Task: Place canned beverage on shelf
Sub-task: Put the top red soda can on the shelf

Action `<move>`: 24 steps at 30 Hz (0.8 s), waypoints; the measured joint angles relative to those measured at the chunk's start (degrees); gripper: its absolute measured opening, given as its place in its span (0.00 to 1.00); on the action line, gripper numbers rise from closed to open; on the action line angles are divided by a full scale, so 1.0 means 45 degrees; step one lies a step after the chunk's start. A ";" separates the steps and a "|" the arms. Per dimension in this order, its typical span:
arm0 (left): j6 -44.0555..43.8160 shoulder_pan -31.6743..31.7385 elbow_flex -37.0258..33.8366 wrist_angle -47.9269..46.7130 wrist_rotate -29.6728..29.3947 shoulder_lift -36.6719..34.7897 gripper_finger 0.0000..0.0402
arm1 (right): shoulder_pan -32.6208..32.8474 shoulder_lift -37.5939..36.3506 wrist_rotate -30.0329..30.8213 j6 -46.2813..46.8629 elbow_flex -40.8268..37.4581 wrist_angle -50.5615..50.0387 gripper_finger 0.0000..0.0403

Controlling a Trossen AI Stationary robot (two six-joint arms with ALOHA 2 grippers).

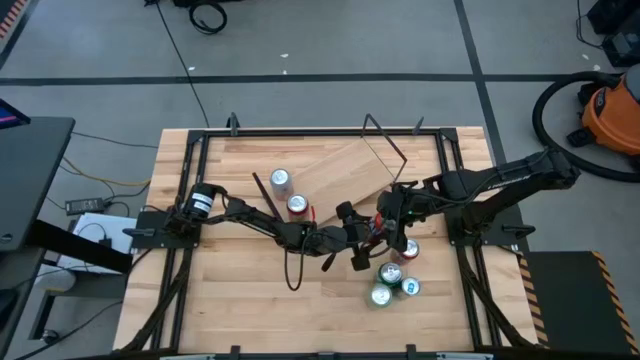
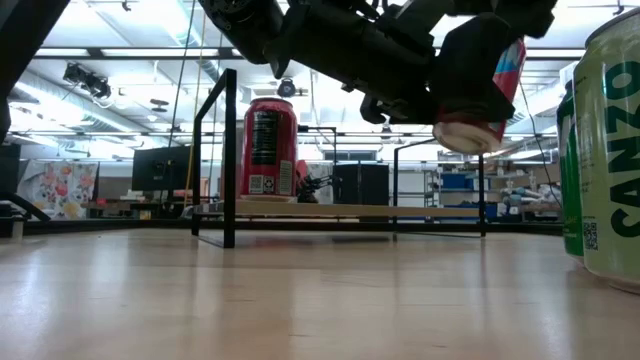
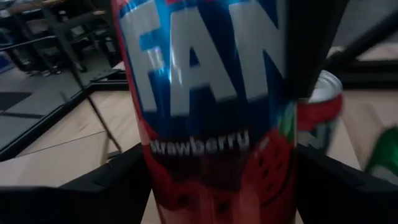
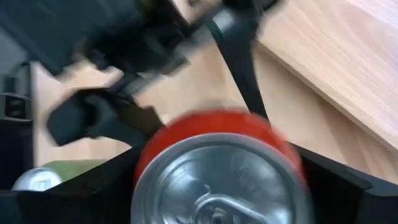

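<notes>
From overhead I can hardly separate the left gripper [image 1: 372,232] from the right gripper [image 1: 398,222], both crowded over the strawberry soda can [image 2: 482,92], so which one carries it is probably both at best. It hangs off the table in the low view, long axis tilted a little, base down, short of the shelf [image 2: 340,210] where a red can [image 2: 270,149] stands. I read "FAN" and "strawberry" on it in the left wrist view, fingers [image 3: 311,50] pressed to its sides; a green can [image 2: 612,150] at the low view's edge reads "SANZO", cut off.

Seven drink cans show from above: one red can and one silver can standing on one light-wood shelf plank with black rod ends [image 1: 345,170], one strawberry can [image 1: 385,222] held aloft, and four cans [image 1: 392,275] clustered on the tabletop. Two dark robot arms [image 1: 300,232] are present.
</notes>
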 joint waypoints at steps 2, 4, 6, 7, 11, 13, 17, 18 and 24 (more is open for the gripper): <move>0.0016 -0.0010 -0.0005 -0.0103 0.0191 0.0013 0.79 | -0.0047 -0.0005 -0.0116 -0.0318 0.0372 0.0289 0.91; -0.0025 0.0010 -0.0019 -0.0261 0.0154 0.0046 0.79 | -0.0111 -0.0081 -0.0193 -0.0587 0.0804 0.0329 0.93; -0.0071 0.0034 -0.0024 -0.0324 0.0109 0.0053 0.79 | -0.0081 -0.0107 -0.0091 -0.0891 0.1192 0.0149 0.93; -0.0092 0.0045 -0.0024 -0.0304 0.0111 0.0053 0.79 | -0.0022 -0.0104 0.0016 -0.1055 0.1427 0.0145 0.93; -0.0254 0.0125 -0.0024 -0.0282 0.1169 0.0053 0.79 | 0.0258 -0.0442 0.0564 -0.2133 0.1901 -0.0703 0.93; -0.0325 0.0181 -0.0024 -0.0271 0.2041 0.0053 0.79 | 0.0407 -0.0616 0.0613 -0.2641 0.1886 -0.0997 0.92; -0.0470 0.0389 -0.0024 -0.0230 0.3682 0.0053 0.79 | 0.0773 -0.0998 0.0577 -0.3462 0.1862 -0.1492 0.92; -0.0546 0.0466 -0.0024 -0.0239 0.4046 0.0053 0.79 | 0.0873 -0.1051 0.0584 -0.3560 0.1752 -0.1499 0.92; -0.0868 0.0987 -0.0024 -0.0129 0.6204 0.0053 0.79 | 0.1771 -0.1090 0.0787 -0.3478 0.1313 -0.1324 0.92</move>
